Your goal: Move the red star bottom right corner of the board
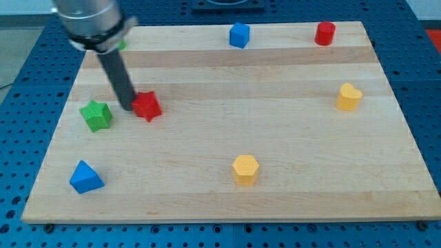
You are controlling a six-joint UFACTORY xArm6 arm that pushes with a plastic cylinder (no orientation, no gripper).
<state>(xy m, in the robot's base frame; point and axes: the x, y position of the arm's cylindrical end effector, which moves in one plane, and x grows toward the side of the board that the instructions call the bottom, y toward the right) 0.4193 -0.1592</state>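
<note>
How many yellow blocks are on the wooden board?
2. One yellow hexagon block sits near the view's bottom, about the middle. One yellow heart block sits near the view's right edge. The arm covers the board's top left, so another could be hidden.

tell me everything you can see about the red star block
The red star is a small, chunky block with stubby points, glossy red like painted wood or plastic. It lies flat on the wooden board, in the view's left half, above mid-height. My tip sits right at its left edge, seemingly touching it. The green star lies further left, apart from it. Nothing else touches it.
</note>
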